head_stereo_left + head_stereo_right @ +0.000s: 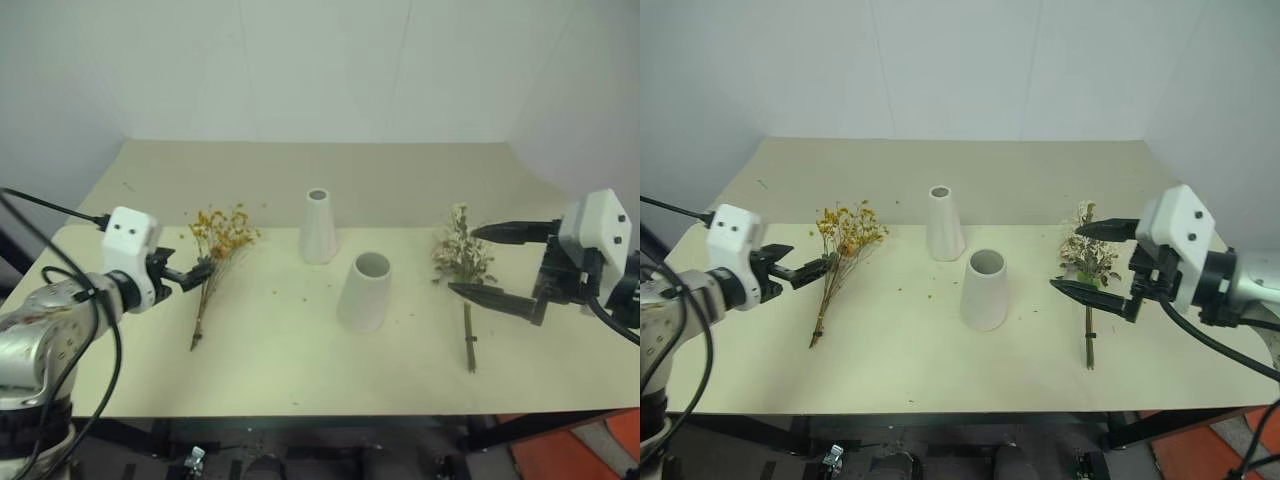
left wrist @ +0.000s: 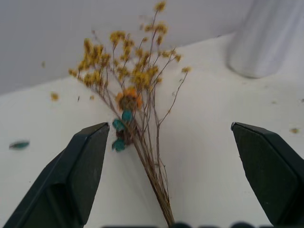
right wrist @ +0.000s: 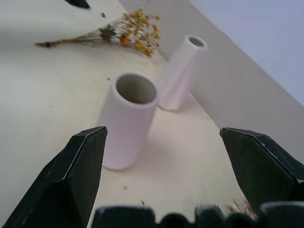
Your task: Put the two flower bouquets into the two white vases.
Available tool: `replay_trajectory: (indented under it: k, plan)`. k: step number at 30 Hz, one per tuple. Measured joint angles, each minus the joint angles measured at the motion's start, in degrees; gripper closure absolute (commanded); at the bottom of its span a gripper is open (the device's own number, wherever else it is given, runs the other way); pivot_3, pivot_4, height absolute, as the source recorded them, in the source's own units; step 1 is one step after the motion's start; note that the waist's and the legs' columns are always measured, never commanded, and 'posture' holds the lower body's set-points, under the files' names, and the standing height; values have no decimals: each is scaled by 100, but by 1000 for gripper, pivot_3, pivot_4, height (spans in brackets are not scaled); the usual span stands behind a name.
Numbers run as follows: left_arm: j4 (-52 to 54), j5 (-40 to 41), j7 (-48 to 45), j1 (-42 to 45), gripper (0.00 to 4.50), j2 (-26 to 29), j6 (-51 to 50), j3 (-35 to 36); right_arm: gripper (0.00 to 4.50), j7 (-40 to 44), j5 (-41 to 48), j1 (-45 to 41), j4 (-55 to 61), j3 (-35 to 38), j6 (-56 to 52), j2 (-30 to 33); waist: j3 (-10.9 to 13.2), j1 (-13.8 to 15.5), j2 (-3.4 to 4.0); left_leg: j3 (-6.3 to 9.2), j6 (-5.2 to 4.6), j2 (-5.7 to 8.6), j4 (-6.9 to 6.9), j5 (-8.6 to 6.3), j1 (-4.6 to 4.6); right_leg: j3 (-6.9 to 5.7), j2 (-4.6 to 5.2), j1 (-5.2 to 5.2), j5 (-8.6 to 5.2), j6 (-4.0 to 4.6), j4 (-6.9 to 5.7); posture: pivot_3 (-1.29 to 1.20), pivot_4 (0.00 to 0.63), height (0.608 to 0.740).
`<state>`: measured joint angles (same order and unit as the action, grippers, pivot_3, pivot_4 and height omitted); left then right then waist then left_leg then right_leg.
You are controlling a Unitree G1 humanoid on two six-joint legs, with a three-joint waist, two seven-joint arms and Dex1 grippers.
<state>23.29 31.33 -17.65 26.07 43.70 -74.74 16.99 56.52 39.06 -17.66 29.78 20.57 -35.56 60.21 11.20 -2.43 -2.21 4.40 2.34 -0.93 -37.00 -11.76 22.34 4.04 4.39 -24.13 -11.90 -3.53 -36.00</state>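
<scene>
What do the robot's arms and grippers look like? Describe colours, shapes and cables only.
Each gripper, left and right, has two black, wedge-shaped fingers tapering to points, mounted under a boxy white housing. The left housing shows two small dark dots. The left forearm is silvery metal with black joints. Loose black cables loop along both arms.

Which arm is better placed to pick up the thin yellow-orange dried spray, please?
Left: the open left gripper is beside the yellow-orange spray, its stems on the table below the fingers. The open right gripper hangs by the other bouquet.
</scene>
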Motion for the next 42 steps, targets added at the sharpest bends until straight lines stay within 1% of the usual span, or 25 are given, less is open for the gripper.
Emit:
replay_trajectory:
  k: [2, 4, 8, 15, 19, 21, 24, 30, 34, 37, 40, 41, 42]
  plan:
    - [-33, -99, 329, 470, 0, -177, -854, -116, 12, 37, 12, -218, -65, -301, -7, 0, 0, 0, 0, 0, 0, 1, 1, 0, 3, 0, 0, -3, 0, 0, 1, 0, 150, 740]
    - [-120, -174, 556, 851, 0, -277, -1451, -244, 12, 57, -10, -471, -158, -639, -17, -1, 0, -16, 0, 2, 0, 4, 2, 0, 4, 1, 1, -5, 0, 0, 3, 0, 150, 740]
    - [-539, -200, 797, 1095, 0, -312, -1746, -550, 12, 89, -48, -1039, -347, -1117, -175, 1, 0, -36, 1, 2, 0, 2, 7, 0, 1, 2, 0, -10, 0, 2, -1, 0, 150, 740]
    - [-1356, -330, 944, 1516, 0, -320, -1748, -927, 12, 134, -57, -1937, -501, -1739, -419, -114, 0, -7, 0, 4, 1, 5, 7, 0, 9, 0, 3, -12, 1, 3, 6, 0, 150, 740]
    - [-1800, -433, 930, 1812, 0, -550, -1748, -964, 12, 128, -86, -2141, -564, -1826, -498, -165, 0, 14, 0, 5, 1, 7, 7, 0, 12, -2, 4, -14, 2, 5, 7, 0, 150, 740]
    - [-2024, -505, 926, 1929, 0, -621, -1745, -1001, 12, 109, -133, -2187, -563, -1846, -515, -169, 0, 15, 0, 6, 1, 8, 7, 0, 12, -2, 4, -13, 2, 5, 6, 0, 150, 740]
    - [-2630, -717, 935, 2193, 0, -807, -1673, -1072, 12, 68, -191, -2199, -564, -1911, -591, -182, 0, 14, 0, 6, 1, 8, 7, 0, 11, -2, 4, -12, 2, 4, 4, 0, 150, 740]
    - [-3589, -1105, 917, 2618, 0, -980, -1382, -1240, 12, -23, -245, -2178, -550, -1939, -684, -183, 0, 2, 0, 7, 1, 9, 7, 0, 15, -2, 5, -16, 6, 10, 5, 0, 150, 740]
    - [-4301, -1252, 942, 3010, 0, -1292, -1258, -1064, 12, -84, -243, -2137, -490, -1923, -777, -181, 0, 13, 0, 8, 1, 10, 6, 0, 16, -3, 5, -15, 4, 6, 5, 0, 150, 740]
    - [-4532, -1387, 979, 3203, 0, -1393, -1228, -1056, 12, -169, -275, -2064, -398, -1906, -825, -173, 0, 1, 0, 8, 2, 10, 7, 0, 19, -3, 6, -16, 5, 7, 7, 0, 150, 740]
    - [-4689, -1523, 1010, 3222, 0, -1437, -1162, -1090, 12, -208, -287, -1973, -390, -1900, -858, -172, 0, -12, 0, 8, 2, 11, 7, 0, 18, -2, 6, -18, 7, 10, 3, 0, 150, 740]
    - [-4738, -1552, 1001, 3222, 384, -1440, -1162, -1093, 0, -217, -287, -1970, -383, -1898, -860, -172, 0, -13, 0, 8, 2, 10, 7, 0, 18, -2, 5, -20, 5, 8, 2, 0, 150, 740]
    - [-4772, -1561, 989, 3223, 542, -1440, -1161, -1093, 0, -222, -286, -1967, -373, -1883, -860, -172, 0, -10, 0, 8, 2, 11, 7, 0, 17, -2, 5, -19, 5, 7, 1, 0, 150, 740]
